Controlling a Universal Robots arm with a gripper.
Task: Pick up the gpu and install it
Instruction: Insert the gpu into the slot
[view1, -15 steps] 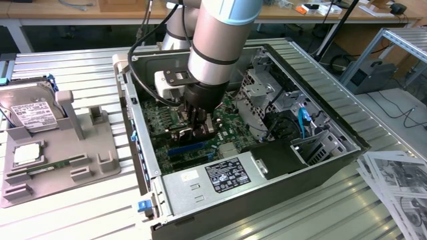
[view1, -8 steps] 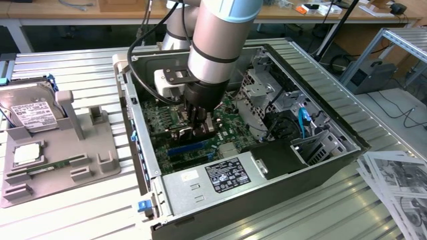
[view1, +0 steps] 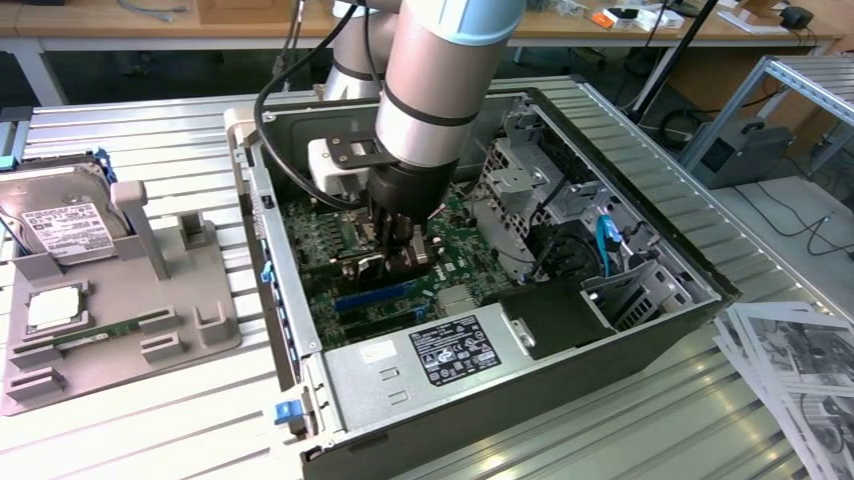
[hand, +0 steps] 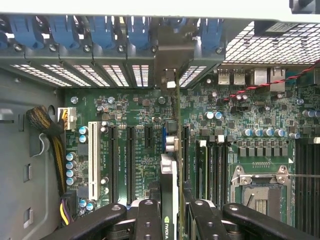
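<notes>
the gpu (hand: 170, 175) is a thin dark card seen edge-on, with a green logo on its near edge. it stands upright over the motherboard (hand: 135, 115), clamped between the fingers of the gripper (hand: 174, 212), its metal bracket (hand: 172, 55) against the case's rear slot openings; whether it is seated cannot be told
</notes>
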